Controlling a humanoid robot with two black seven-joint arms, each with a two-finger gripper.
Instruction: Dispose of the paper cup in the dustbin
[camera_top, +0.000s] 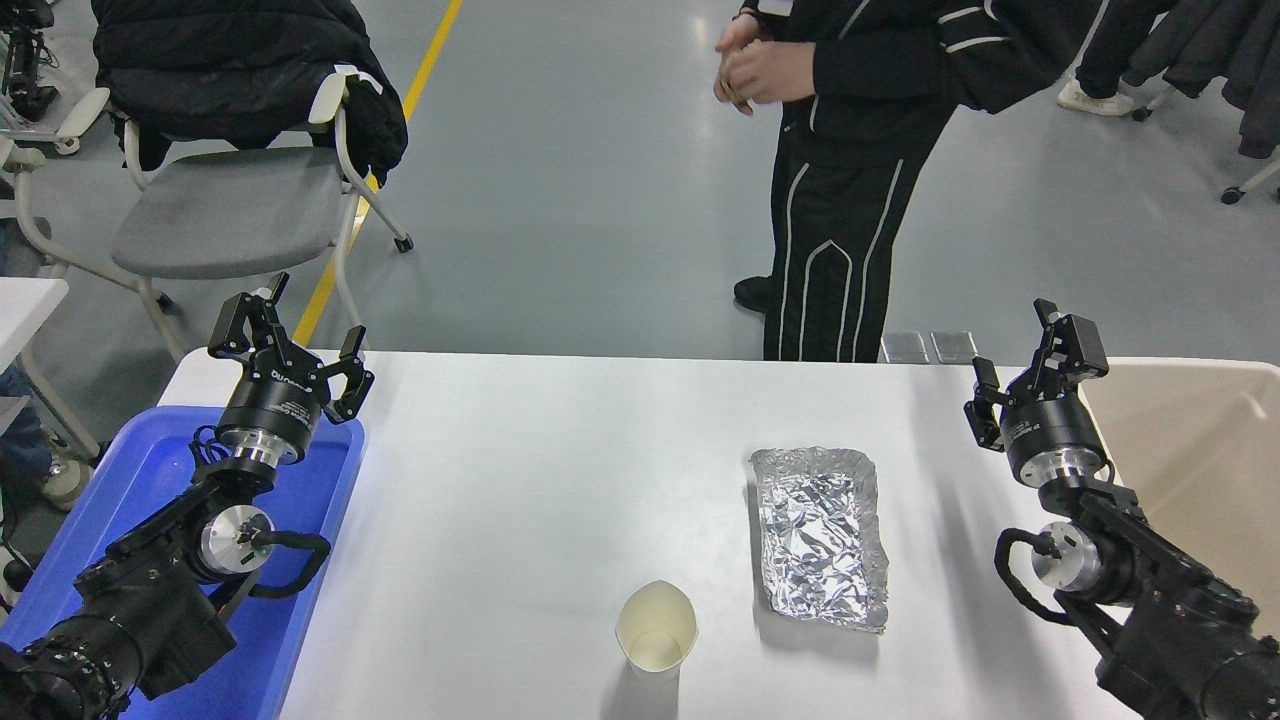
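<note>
The paper cup stands upright near the table's front edge, white with a cream inside and a squeezed rim. The beige dustbin sits at the table's right edge, partly behind my right arm. My right gripper is open and empty, raised at the far right, well away from the cup. My left gripper is open and empty, parked at the left above the blue tray.
A crinkled silver foil tray lies right of the cup. A bright blue shallow tray sits at the left under my left arm. A person in black stands beyond the far edge; a grey chair stands at the back left.
</note>
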